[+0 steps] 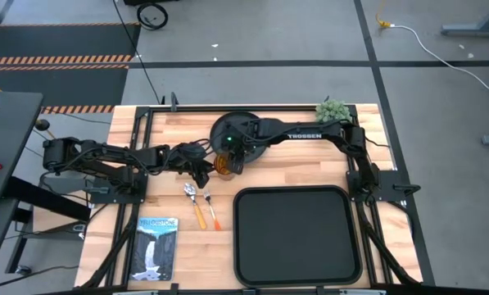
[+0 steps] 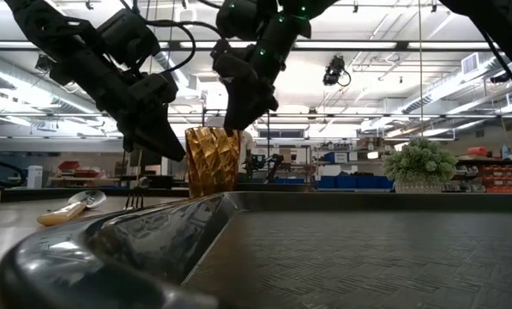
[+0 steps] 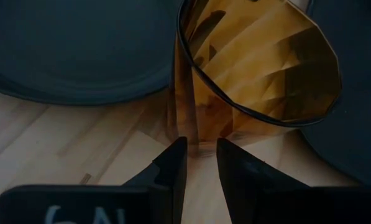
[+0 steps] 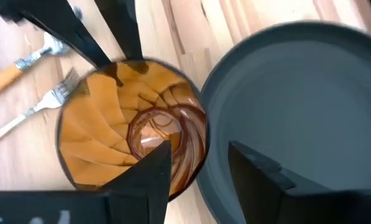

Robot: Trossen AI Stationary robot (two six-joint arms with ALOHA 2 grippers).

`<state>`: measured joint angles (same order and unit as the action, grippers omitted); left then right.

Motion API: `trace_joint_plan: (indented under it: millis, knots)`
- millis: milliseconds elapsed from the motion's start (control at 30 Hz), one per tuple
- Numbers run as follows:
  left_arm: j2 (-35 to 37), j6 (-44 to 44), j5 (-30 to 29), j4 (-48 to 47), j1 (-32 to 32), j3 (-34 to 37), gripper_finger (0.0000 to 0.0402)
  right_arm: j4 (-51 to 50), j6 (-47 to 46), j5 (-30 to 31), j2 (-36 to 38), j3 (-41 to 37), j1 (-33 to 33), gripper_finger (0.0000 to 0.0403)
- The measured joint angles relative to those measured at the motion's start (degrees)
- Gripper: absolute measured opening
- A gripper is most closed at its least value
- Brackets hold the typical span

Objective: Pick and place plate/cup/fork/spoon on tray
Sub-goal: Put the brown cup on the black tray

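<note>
the right gripper (image 4: 194, 171) hangs over the cup (image 4: 132, 134), fingers spread, one inside the rim and one outside, nothing clamped yet. the left gripper (image 3: 201, 162), nearly closed and empty, sits beside it. the cup stands just beside the plate (image 4: 297, 118). next, probably: close on the wall, lift, carry to the tray (image 1: 297, 238). fork (image 1: 210, 210) and spoon (image 1: 194, 201) lie nearby; the left fingers crowd the lift.

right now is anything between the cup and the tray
Nothing visible lies on the bare wood between the cup and the tray. The fork and spoon lie off to the side, and the plate sits behind the cup.
</note>
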<state>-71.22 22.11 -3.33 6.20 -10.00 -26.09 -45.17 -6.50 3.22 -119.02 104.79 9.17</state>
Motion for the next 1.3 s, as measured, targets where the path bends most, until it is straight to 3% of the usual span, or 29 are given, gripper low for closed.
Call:
trace_joint_plan:
  millis: [333,1133,1300]
  knots:
    - [0.0,-0.3,0.0,0.0,0.0,0.0,0.0096,1.6,-1.5,-0.9,0.0,-2.2,0.0,0.0150]
    - [0.0,-0.2,0.7,-1.4,0.0,0.0,0.0096,2.2,-3.1,-2.2,0.0,-4.7,-0.3,0.0022]
    - [0.0,-0.2,0.7,-1.4,0.0,0.0,0.0096,2.7,-3.0,-2.9,0.0,-4.7,-0.3,0.0012]
